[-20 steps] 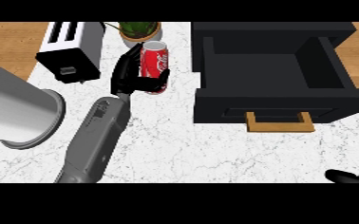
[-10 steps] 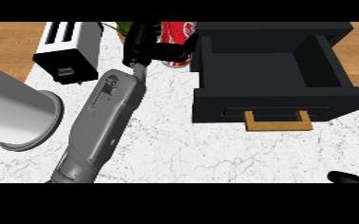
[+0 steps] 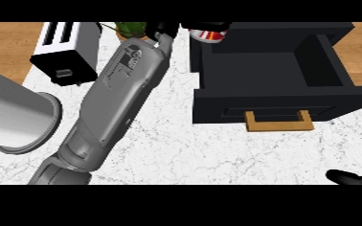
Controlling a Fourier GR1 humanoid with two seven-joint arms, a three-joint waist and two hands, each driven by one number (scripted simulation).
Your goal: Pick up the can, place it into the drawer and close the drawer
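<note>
The red and white can (image 3: 210, 34) shows only its lower part at the top edge of the view, lifted over the far left corner of the open black drawer (image 3: 272, 103). My left hand (image 3: 167, 28) is mostly cut off by the top edge; its black fingers reach across to the can and hold it. The grey left forearm stretches up from the lower left. The drawer stands pulled out, with its wooden handle (image 3: 278, 121) toward me. Just a black tip of my right hand (image 3: 345, 177) shows at the lower right corner.
A white toaster (image 3: 66, 51) stands at the back left. A large metal pot (image 3: 25, 116) sits at the left edge. A small potted plant (image 3: 129, 29) is behind my left forearm. Wooden surface borders the marble counter at both sides.
My left arm has risen and swung right with the can, from beside the toaster to above the drawer's far left corner. The right hand has stayed put.
</note>
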